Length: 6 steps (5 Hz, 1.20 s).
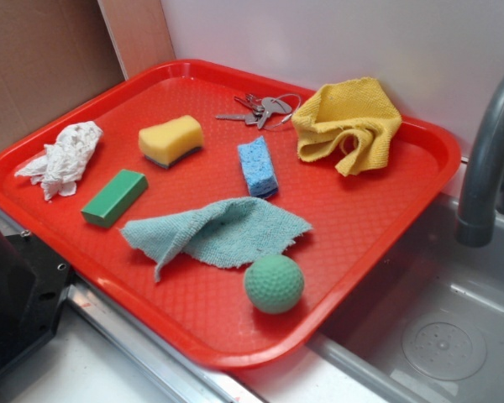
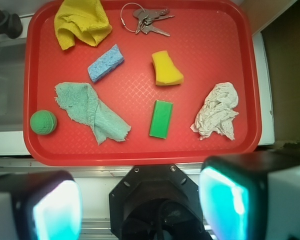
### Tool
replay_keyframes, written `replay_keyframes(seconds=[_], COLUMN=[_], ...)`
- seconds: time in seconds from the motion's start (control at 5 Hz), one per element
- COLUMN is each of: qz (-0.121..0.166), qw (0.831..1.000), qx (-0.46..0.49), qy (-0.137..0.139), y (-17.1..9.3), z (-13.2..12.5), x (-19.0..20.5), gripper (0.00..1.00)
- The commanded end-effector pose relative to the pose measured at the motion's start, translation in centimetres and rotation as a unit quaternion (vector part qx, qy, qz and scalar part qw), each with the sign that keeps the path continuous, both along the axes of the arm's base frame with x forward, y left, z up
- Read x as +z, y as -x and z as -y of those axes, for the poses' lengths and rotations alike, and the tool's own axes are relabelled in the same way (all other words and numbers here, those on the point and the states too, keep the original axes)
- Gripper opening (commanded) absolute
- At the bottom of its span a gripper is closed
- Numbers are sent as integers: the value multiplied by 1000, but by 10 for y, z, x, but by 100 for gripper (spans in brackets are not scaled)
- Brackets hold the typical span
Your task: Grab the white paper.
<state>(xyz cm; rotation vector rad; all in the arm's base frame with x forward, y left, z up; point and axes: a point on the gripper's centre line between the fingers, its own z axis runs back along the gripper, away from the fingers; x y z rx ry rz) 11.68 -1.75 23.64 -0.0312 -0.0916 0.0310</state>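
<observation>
Crumpled white paper (image 2: 217, 111) lying untouched on a red tray (image 2: 140, 155), green block (image 2: 161, 118) just beside it, gripper (image 2: 140, 202) held wide open and empty, high above the tray's near edge.

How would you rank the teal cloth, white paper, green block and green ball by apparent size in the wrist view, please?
1. Teal cloth, clearly the largest.
2. White paper.
3. Green block.
4. Green ball, slightly smaller.
</observation>
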Motion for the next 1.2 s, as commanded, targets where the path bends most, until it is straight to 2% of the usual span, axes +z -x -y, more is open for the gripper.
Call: replay_keyframes(seconds=[0.0,0.2,0.4,0.6,0.8,1.0], qz=[0,-65,3,60,96,77], qw=[1000,990,982,949,916,903], qx=[0,123,190,311,387,419], qy=[0,-12,11,-12,-50,-47], y=[0,-7,-13,-4,-11,-25], z=[0,-48,-73,-102,-122,-139], x=[0,-50,-78,-101,-129,-149], gripper=[100,100,100,100,100,100])
